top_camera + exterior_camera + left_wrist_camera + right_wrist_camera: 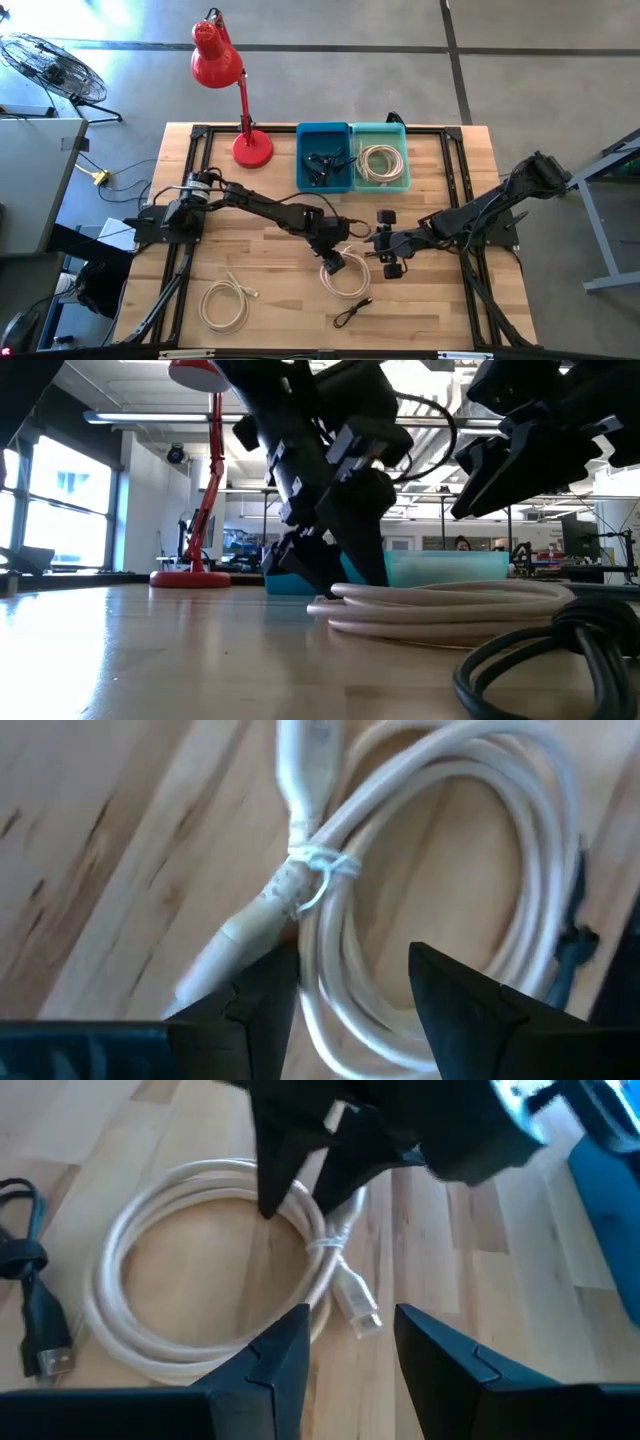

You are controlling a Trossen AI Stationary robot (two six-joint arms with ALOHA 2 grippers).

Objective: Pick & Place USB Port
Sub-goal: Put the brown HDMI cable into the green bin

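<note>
Here left pincer (345, 985) open astride smooth white coiled cable (440, 870).

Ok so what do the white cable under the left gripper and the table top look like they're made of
The white cable looks like smooth, slightly glossy plastic-jacketed cord: it bends in soft loops, with a thin tie cinching the coil and a metal-looking plug end. The table top looks like pale wood, going by its grain streaks and plank seams, with a light sheen. The left gripper straddles the coil.

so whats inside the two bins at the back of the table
The dark blue bin holds a tangle of black cables. The lighter teal bin holds a coiled white cable. Anything lying beneath those cables is covered.
</note>
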